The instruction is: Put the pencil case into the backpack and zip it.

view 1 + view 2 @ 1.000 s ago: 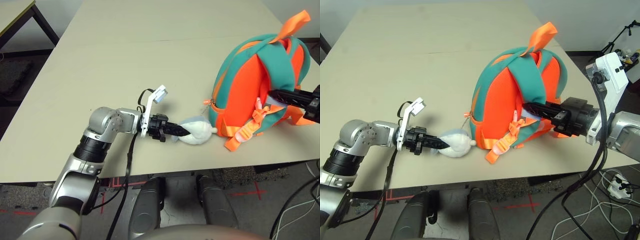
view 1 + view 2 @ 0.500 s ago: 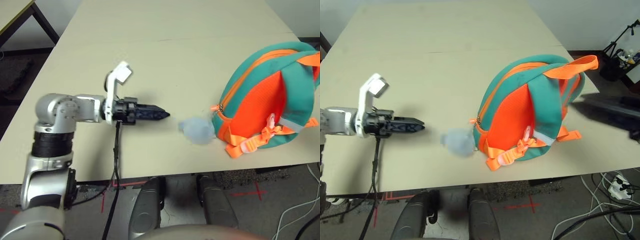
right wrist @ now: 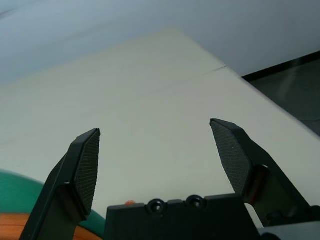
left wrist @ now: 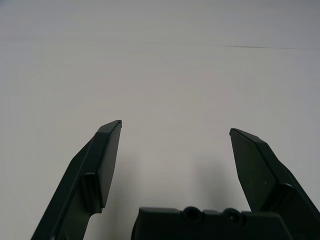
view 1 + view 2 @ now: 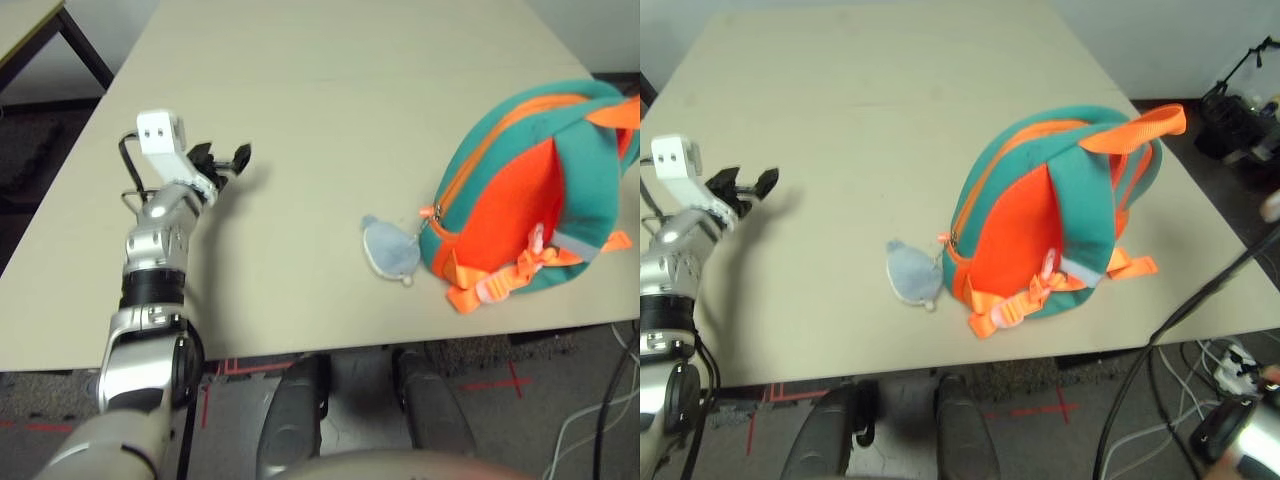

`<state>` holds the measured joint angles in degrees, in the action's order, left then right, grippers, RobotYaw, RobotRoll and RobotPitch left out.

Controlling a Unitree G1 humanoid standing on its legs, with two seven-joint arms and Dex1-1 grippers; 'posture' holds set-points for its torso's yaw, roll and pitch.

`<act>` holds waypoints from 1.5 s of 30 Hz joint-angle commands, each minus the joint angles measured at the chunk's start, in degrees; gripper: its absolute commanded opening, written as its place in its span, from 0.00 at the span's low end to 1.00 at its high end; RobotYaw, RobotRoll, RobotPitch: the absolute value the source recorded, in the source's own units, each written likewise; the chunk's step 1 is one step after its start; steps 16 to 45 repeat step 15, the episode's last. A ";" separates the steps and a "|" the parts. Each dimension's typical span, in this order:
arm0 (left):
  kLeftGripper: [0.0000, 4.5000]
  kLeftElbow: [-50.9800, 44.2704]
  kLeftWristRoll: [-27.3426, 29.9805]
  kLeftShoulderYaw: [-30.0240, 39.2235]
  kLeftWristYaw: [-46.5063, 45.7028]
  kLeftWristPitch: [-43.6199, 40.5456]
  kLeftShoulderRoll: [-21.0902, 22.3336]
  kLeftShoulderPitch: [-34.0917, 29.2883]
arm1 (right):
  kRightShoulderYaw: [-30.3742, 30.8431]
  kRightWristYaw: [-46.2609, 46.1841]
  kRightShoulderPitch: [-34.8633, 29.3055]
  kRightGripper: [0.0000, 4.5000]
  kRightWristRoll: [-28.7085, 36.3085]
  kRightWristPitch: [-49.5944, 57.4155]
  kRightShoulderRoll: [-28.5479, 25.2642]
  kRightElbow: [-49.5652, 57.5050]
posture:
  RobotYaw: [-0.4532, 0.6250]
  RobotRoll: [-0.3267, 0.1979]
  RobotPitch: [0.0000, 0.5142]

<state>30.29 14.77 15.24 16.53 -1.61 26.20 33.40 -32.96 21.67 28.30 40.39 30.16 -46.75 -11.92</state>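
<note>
Head views: the teal-and-orange backpack (image 5: 530, 195) sits on the table (image 5: 330, 110) near its right front edge, zipper seemingly closed, grey plush charm (image 5: 390, 250) lying just beside its zipper end; the left gripper (image 5: 222, 160) hangs empty and spread, well apart to the left; the pencil case is presumably inside.

Left wrist view: jaws wide over bare tabletop.

Right wrist view: the right gripper (image 3: 156, 145) is likewise released, the backpack's teal edge close below; the bag looks soft, light, yielding; its orange top loop (image 5: 1140, 125) seems the surest hold.

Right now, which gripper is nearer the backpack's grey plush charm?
The left gripper, open above bare table left of the charm; the right gripper, also open, sits beyond the backpack.
</note>
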 commanded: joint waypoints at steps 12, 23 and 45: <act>0.99 6.05 -3.85 3.60 -4.69 14.85 1.51 -6.09 | 6.33 -0.59 -1.67 1.00 -17.25 -25.13 11.16 -13.60 | 0.53 0.62 0.45; 0.99 7.80 -3.79 3.15 -4.65 14.62 0.85 -6.23 | 6.21 -0.46 -2.50 1.00 -16.69 -24.57 12.46 -13.24 | 0.54 0.62 0.43; 0.99 7.80 -3.79 3.15 -4.65 14.62 0.85 -6.23 | 6.21 -0.46 -2.50 1.00 -16.69 -24.57 12.46 -13.24 | 0.54 0.62 0.43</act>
